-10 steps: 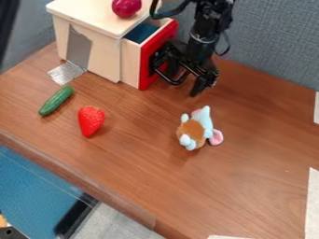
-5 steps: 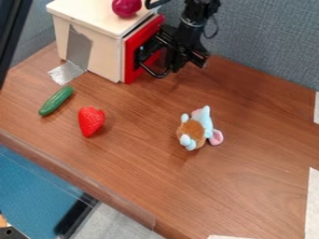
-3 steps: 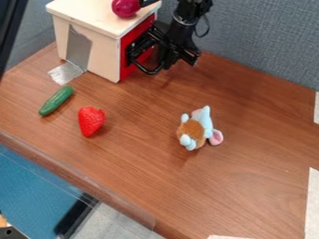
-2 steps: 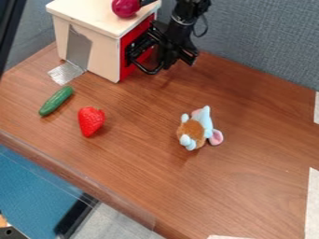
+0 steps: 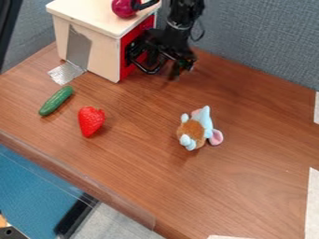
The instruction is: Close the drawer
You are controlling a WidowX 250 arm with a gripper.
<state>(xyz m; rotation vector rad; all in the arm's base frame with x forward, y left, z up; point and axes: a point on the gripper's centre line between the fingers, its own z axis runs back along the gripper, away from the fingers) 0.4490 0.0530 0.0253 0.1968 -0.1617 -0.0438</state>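
The black gripper point(image 5: 174, 70) hangs just to the right of the drawer's red front, low over the table at the top of the view. The drawer point(image 5: 128, 66) sits flush in the pale wooden box point(image 5: 103, 51), with no gap showing between its red front and the box. A black handle point(image 5: 148, 71) stands out from the red front, next to the gripper; whether the two touch is hard to tell. Part of the front is hidden behind the arm and the handle.
A purple-red round toy point(image 5: 126, 6) rests on the box top, beside a black cable. On the table point(image 5: 249, 186) lie a green cucumber point(image 5: 56, 100), a red strawberry point(image 5: 91, 121) and a plush toy point(image 5: 198, 129). A grey partition point(image 5: 268, 37) stands behind.
The drawer has slid left into the box, its inside now hidden. The gripper moved left along with it, then tilted slightly, its lower end shifting down beside the handle.
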